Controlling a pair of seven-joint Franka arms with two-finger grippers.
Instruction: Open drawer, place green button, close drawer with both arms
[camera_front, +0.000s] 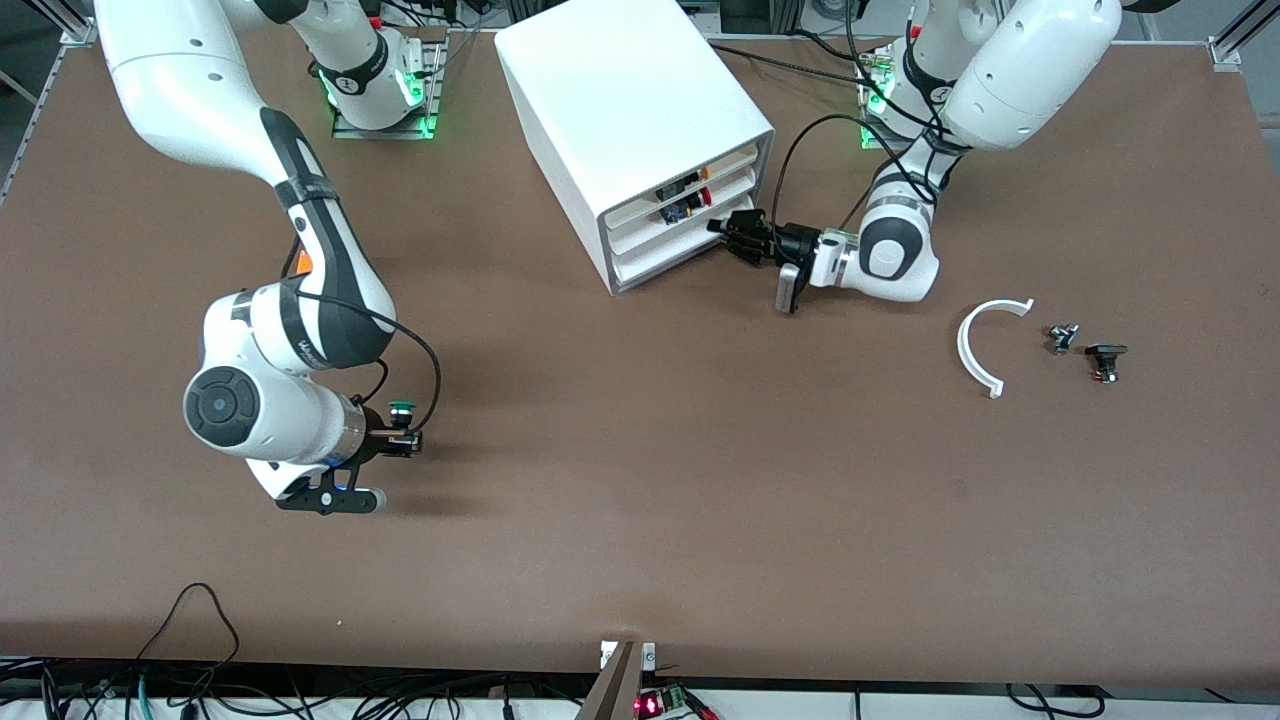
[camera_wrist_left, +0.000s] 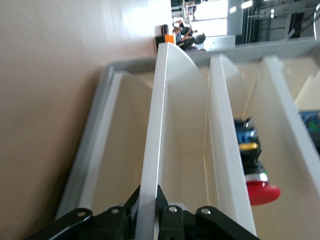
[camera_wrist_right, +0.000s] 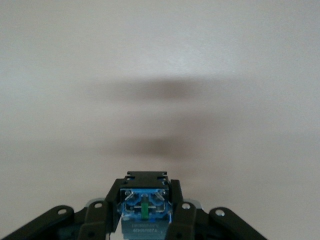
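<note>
now right end effector (camera_wrist_right: 145, 210) clamps button (camera_front: 402, 409), green cap, blue base; left end effector (camera_wrist_left: 149, 210) pinches drawer (camera_wrist_left: 150, 150) front.

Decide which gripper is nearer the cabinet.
Left. The left gripper is at the cabinet front, clamped on a drawer edge; the right gripper holds the button apart from it.

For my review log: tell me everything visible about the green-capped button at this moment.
The button is small, with a round green cap, black body and blue base with a green centre. The right gripper is shut on it, cap up in the front view, well above bare table toward the right arm's end.
</note>
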